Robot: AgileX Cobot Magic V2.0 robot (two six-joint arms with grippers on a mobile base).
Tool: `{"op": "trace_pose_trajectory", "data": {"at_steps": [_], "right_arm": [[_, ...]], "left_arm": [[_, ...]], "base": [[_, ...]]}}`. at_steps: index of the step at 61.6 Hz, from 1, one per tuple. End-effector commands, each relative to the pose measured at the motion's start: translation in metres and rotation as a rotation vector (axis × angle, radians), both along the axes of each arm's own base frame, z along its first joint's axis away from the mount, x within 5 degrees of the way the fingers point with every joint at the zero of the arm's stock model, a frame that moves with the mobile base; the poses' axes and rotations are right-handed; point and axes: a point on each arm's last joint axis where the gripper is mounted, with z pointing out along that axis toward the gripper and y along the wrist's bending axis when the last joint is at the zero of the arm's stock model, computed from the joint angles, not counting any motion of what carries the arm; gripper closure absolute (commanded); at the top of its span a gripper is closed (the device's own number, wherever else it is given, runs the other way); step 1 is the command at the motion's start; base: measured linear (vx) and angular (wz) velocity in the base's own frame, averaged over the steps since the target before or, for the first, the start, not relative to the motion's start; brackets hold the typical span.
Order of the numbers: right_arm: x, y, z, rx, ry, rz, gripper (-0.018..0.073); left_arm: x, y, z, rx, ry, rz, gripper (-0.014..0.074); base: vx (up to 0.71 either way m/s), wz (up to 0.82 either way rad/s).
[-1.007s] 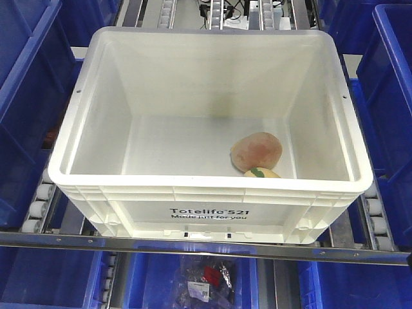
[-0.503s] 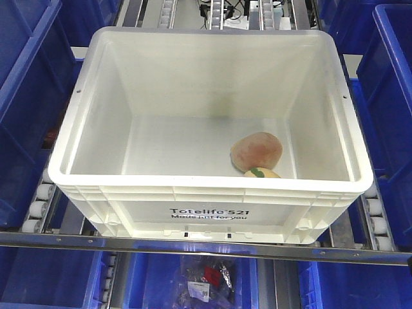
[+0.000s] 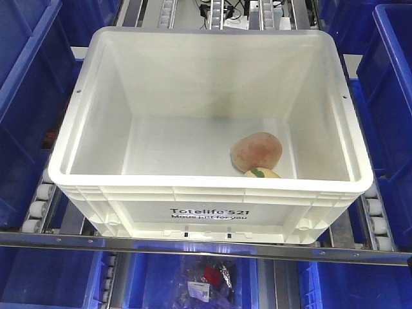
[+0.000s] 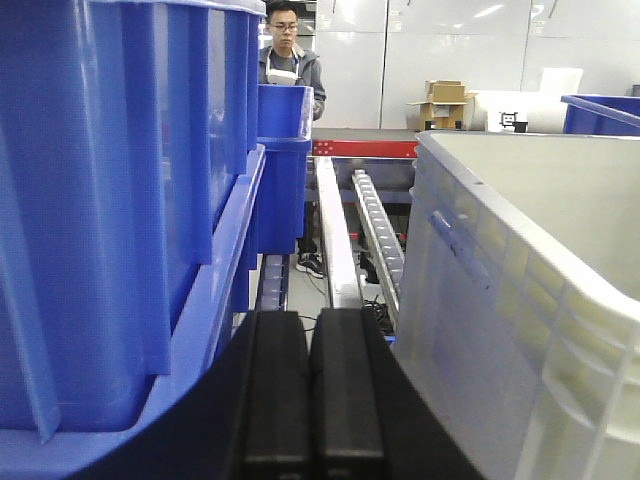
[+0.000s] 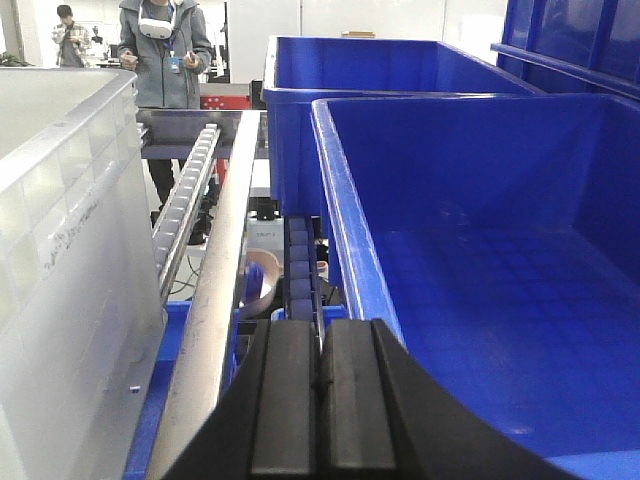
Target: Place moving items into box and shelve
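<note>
A white box marked "Totelife 521" sits on the roller shelf in the front view. Inside, near its front right, lie a pinkish-brown rounded item and a pale yellow item with a green mark, partly hidden by the front wall. No gripper shows in the front view. My left gripper is shut and empty, low between a blue bin and the white box's left wall. My right gripper is shut and empty, between the white box's right wall and a blue bin.
Blue bins flank the white box on both sides and below. Roller rails run back along the shelf. A steel front bar crosses below the box. People stand in the background.
</note>
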Motion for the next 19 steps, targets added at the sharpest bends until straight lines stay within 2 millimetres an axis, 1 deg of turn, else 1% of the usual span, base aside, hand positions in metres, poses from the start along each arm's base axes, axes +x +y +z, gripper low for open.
{"op": "trace_pose_trajectory", "data": {"at_steps": [1,19], "right_arm": [[-0.0012,-0.0003,0.0068,-0.013,-0.094,-0.008,0.0568],[-0.0012,-0.0003,0.0068,-0.013,-0.094,-0.008,0.0568]], "left_arm": [[-0.0014,0.0007,0.003,-0.026,-0.081,0.004,0.0604],[-0.0014,0.0007,0.003,-0.026,-0.082,0.004,0.0604]], "base": [[0.0,0.0],[0.0,0.0]]}}
